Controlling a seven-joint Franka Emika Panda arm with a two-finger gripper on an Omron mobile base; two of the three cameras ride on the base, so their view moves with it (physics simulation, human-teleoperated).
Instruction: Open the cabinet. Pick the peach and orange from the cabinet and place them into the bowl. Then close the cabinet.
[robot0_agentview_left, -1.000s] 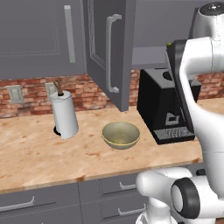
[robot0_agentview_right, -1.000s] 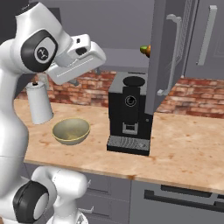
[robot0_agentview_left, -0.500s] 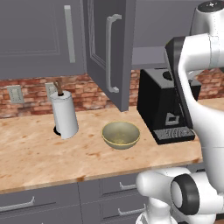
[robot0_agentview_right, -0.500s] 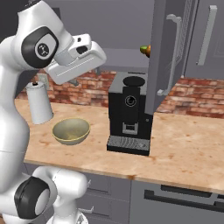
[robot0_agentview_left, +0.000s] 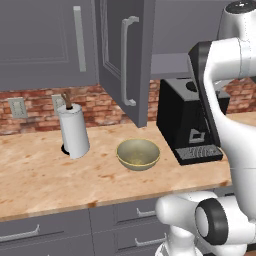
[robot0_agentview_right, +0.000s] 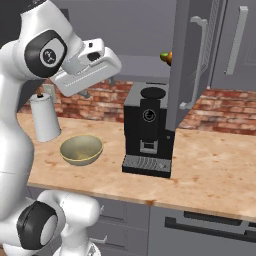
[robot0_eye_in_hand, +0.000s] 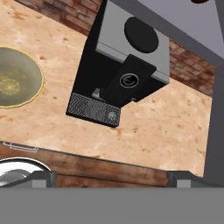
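Cabinet (robot0_agentview_left: 125, 60): both doors swung wide over the counter (robot0_agentview_left: 45, 180), their edge-on panels blocking most of the interior from both base cameras. Left door open.

Past the right door's edge in the right base view, a sliver of orange (robot0_agentview_right: 170, 58) on the shelf, with a bit of green fruit (robot0_agentview_right: 164, 55) touching it on the left. Both mostly cut off by the door. Peach not made out.

Bowl (robot0_agentview_left: 138, 154) on the counter, nothing in it, between the paper-towel roll (robot0_agentview_left: 73, 131) and the coffee machine (robot0_agentview_left: 187, 125). In the hand view it is clipped by the left edge.

Gripper (robot0_eye_in_hand: 109, 178) looks down on the coffee machine and counter. Just the two dark tips show at the bottom edge, set far apart, nothing between them. Its place in the base views is hard to pin down.
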